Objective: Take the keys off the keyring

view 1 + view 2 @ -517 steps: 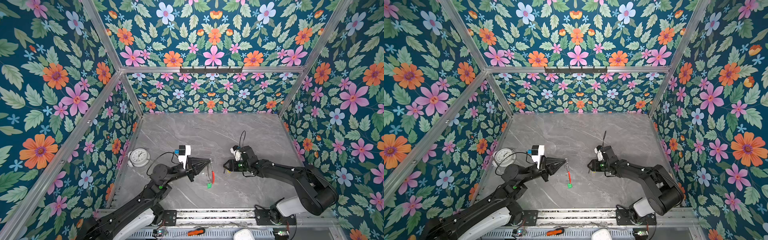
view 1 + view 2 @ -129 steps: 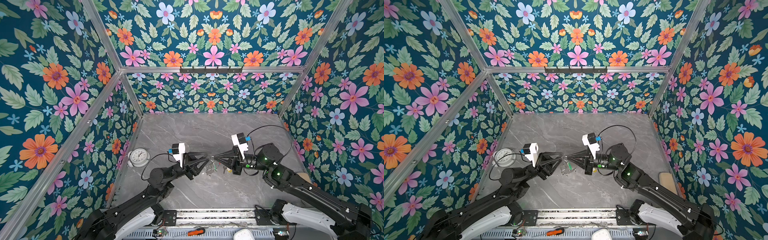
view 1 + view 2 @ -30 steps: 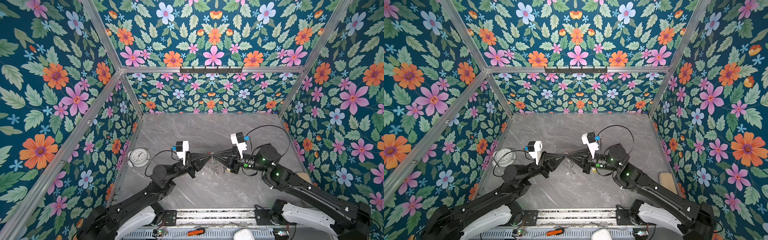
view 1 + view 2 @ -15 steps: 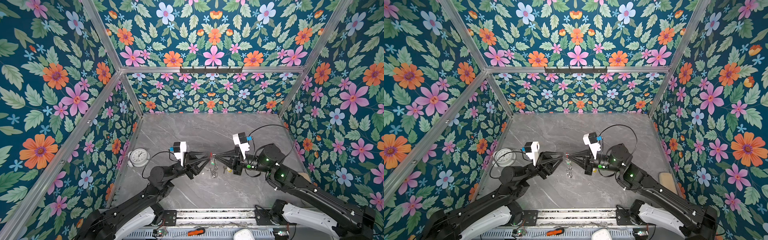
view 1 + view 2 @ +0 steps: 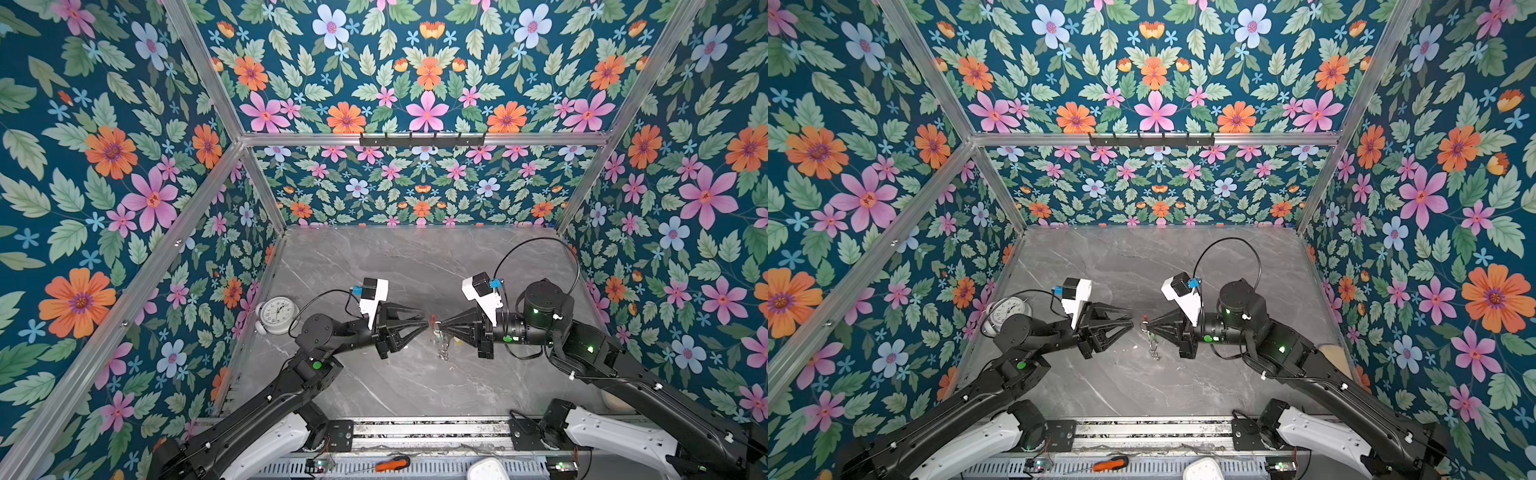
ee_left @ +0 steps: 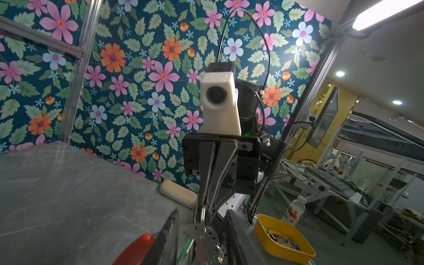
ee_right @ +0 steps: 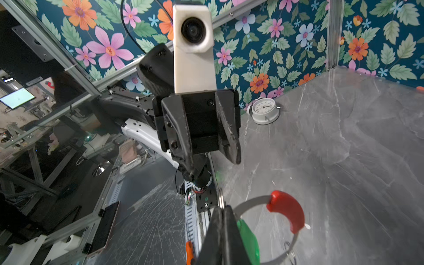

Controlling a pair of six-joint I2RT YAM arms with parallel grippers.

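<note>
Pinching the large thin grey metal keyring (image 7: pixel 252 201) near its red curved section, the right end effector (image 5: pixel 440 326) holds it above the grey marble tabletop (image 5: pixel 374 266), small metal keys (image 5: pixel 444 348) dangling below. The left end effector (image 5: pixel 419 331) faces it, jaws spread, empty.

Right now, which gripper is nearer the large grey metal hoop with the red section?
Right. The right gripper is shut on the grey metal hoop, touching it; the left gripper sits close beside the hoop, open.
</note>
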